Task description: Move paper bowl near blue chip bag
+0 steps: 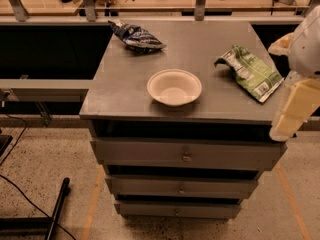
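1. Gripper (286, 121): at the far right edge of the view, pale cream, hanging off the right front corner of the drawer unit (120, 101), tip at about top-edge level or a bit below. Holds nothing afaict. Open or closed: can't tell. White arm body above it, partly cut by the frame.
2. Nearest thing to the gripper: green-and-white chip bag (250, 73), lying flat near the right edge of the top, just up-left of the gripper. Not a task obj.
3. Paper bowl (174, 87): upright, empty, front-center of the top, near the front edge. Lies to the left of the gripper in view, well apart, w/ the green bag off to the bowl's right, not touching.
4. Blue chip bag (135, 36): crumpled, back-left part of the top, near the rear edge. Well apart from the bowl, up-left of it.
5. Key relation: gripper → bowl → blue bag run roughly right-front to left-back. Bowl is round, so no long axis; any rim pt works. Only one arm, so no choice there.
6. Judgement: task not started, bowl untouched. Next move prob. needs a reach left over the top to the bowl's near/right rim, skirting the green bag, then a carry or slide toward back-left.
7. Risk (guess): thin rim may slip, or the bowl may skid into the blue bag.
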Controlling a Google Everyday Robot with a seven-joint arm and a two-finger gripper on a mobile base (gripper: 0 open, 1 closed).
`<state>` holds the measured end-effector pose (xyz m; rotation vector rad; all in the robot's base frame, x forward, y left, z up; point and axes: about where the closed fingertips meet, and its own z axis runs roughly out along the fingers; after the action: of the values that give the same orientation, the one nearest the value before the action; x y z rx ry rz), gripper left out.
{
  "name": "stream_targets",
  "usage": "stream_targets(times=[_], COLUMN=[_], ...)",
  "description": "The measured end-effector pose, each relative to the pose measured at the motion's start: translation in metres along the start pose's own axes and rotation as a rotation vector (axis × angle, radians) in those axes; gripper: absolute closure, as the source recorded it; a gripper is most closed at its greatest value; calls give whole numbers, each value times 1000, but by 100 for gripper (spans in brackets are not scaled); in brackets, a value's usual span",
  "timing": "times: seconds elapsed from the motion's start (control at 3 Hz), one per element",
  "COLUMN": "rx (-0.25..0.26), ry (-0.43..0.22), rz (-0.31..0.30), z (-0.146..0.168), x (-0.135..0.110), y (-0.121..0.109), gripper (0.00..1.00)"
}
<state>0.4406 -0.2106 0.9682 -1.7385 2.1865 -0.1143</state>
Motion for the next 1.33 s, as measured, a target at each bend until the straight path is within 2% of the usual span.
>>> stream_targets(times=[0.33, 0.67, 1.0, 1.33], rx=[12, 83, 172, 191], ry=[-111, -260, -279, -279], rz=[-92, -271, -348, -337], z=[33, 72, 68, 64], x=[-14, -63, -74, -74], y=[6, -17, -35, -33], gripper=[0, 0, 0, 0])
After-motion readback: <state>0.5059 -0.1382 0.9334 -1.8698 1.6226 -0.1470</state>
